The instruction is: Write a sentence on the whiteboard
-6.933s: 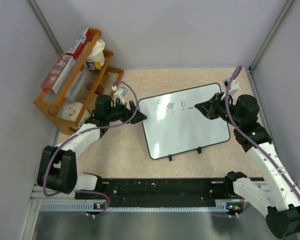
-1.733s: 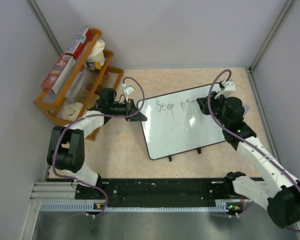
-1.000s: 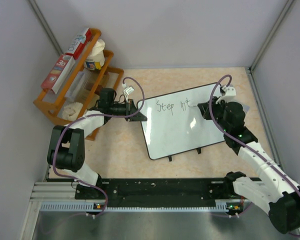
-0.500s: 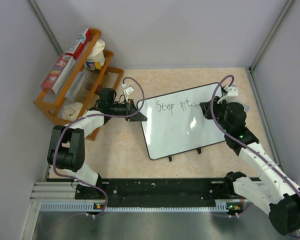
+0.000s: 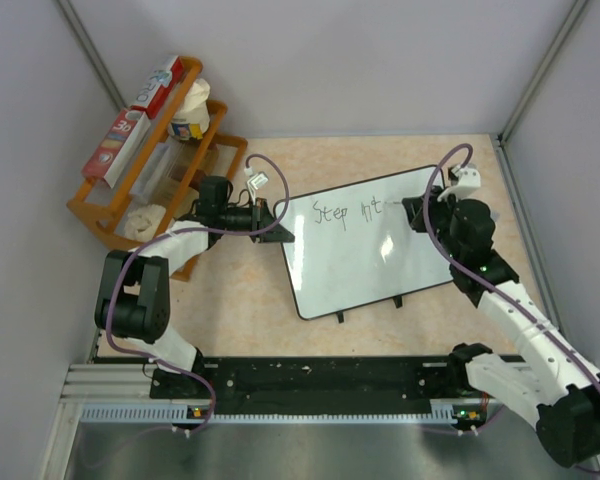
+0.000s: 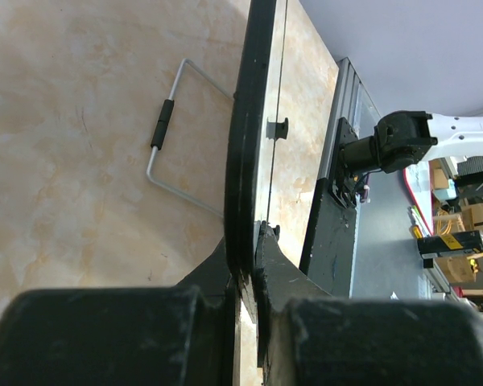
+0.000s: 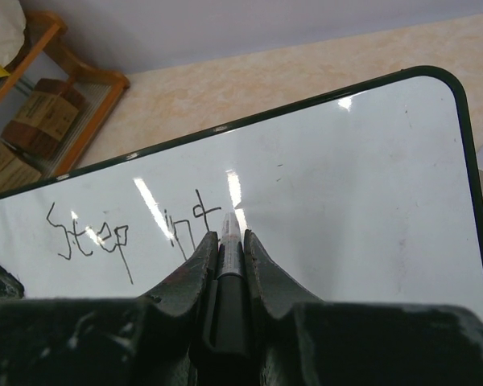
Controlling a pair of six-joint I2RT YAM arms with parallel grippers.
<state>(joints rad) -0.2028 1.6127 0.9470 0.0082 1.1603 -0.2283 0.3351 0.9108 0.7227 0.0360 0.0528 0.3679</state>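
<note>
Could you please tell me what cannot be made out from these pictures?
- Top external: the marker tip looks tiny, so contact with the whiteboard is unclear.
- Right wrist: the gripper body covers the board's near part; the frame cuts off its left end.
- Left wrist: the board is edge-on in the left gripper, so the sentence cannot be seen.
- Top external: the rack labels are too small.

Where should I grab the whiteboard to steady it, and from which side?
Pinch the whiteboard's left edge from the left, as the left gripper does: it is thin and flat, so jaws straddle the rim, clear of the writing.
</note>
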